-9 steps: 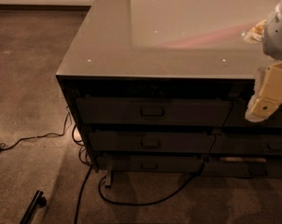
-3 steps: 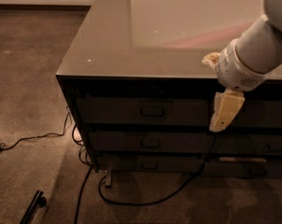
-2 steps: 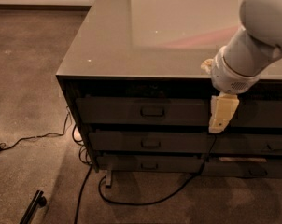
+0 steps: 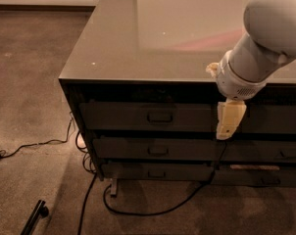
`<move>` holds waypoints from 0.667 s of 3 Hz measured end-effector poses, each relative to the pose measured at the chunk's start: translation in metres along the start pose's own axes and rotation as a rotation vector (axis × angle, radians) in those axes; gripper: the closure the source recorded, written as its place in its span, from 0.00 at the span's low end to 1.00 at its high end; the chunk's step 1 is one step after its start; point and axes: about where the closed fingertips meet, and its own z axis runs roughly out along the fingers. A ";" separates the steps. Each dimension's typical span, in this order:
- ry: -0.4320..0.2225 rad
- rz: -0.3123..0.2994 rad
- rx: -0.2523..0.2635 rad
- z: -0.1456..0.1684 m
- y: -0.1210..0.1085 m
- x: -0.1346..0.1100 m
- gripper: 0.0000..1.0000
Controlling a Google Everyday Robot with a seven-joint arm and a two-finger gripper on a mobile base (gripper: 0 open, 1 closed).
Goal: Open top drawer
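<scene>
The top drawer (image 4: 123,116) is a wide dark front just under the glossy cabinet top, with a small rectangular loop handle (image 4: 160,117) at its centre. It sits flush with the cabinet. My gripper (image 4: 229,121) hangs from the white arm (image 4: 265,38) in front of the top drawer's right end, to the right of the handle and apart from it. Its cream fingers point down toward the drawer below.
Two slimmer drawers (image 4: 158,151) lie below, with more drawer fronts (image 4: 285,153) to the right. The cabinet's glossy top (image 4: 153,33) overhangs them. Black cables (image 4: 138,210) trail over the floor at the cabinet's foot. A dark bar (image 4: 34,217) lies at the lower left.
The arm has swung in from the right edge, carrying the gripper leftward across the drawer fronts toward the handle. The drawers have not moved.
</scene>
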 end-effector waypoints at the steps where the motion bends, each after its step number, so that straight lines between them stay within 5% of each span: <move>1: 0.014 -0.063 0.004 0.020 0.006 -0.013 0.00; 2: 0.045 -0.108 -0.002 0.039 0.015 -0.018 0.00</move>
